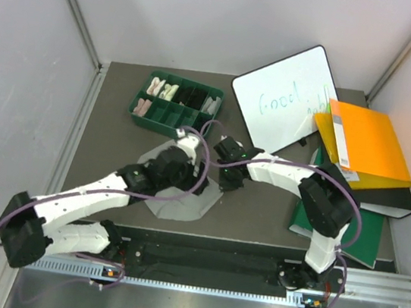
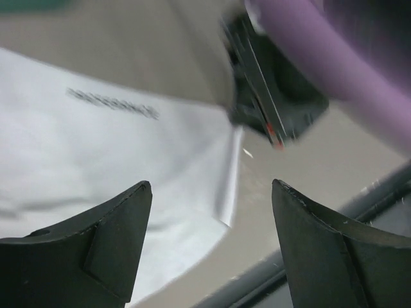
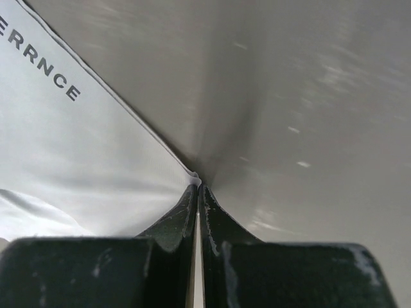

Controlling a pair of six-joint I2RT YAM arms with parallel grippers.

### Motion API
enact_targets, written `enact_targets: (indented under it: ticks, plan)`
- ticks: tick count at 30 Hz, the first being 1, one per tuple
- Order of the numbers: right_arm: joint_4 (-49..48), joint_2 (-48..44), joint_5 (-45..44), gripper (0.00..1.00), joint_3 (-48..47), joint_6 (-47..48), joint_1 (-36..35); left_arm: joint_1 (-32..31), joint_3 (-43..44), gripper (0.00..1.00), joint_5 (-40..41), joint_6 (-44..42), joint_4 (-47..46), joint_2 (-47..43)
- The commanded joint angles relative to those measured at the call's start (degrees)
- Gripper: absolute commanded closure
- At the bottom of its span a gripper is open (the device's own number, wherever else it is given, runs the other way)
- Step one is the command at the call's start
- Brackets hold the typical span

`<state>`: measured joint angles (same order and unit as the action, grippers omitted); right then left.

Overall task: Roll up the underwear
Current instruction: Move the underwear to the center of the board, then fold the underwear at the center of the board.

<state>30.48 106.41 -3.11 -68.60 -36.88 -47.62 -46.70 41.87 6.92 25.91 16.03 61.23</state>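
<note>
R pincer (image 3: 196, 186) clamps brief (image 3: 77, 160) corner, L pincer (image 2: 212, 187) spread wide w/ brief below-left; looks pre-roll setup, nxt: L grips edge.

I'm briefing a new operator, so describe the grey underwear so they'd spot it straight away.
Find the green divided tray at the back left of the table. Just toward the near edge from it lies the grey underwear. It is the only flat, spread-out cloth, with dark waistband lettering, unlike the small rolls in the tray.
</note>
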Motion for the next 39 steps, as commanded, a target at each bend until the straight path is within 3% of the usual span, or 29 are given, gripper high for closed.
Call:
enact_targets:
  ticks: [1,7,13,27,34,39]
  plan:
    - [0.81,-4.54,0.92,1.0,5.66,4.53,3.14,-10.67,-0.91,0.21,6.34,5.9,-13.02,6.78]
    - [-0.68,-6.83,2.94,1.0,8.92,6.38,6.04,-17.54,2.43,0.22,8.11,7.84,-14.01,20.04]
    - [-2.26,-6.74,6.1,1.0,10.94,6.3,6.66,-19.22,1.91,0.31,9.16,8.72,-17.88,25.25]
    - [-2.36,-6.22,8.74,1.0,10.33,5.6,8.42,-19.22,-2.31,0.49,8.73,5.64,-17.18,24.9]
    - [-1.74,-6.13,8.83,1.0,9.62,5.33,8.42,-19.22,-8.64,0.43,7.14,4.41,-19.81,18.93]
    - [-1.65,-6.39,9.18,1.0,9.54,4.98,8.42,-19.22,-8.12,0.42,5.22,3.44,-22.53,21.11]
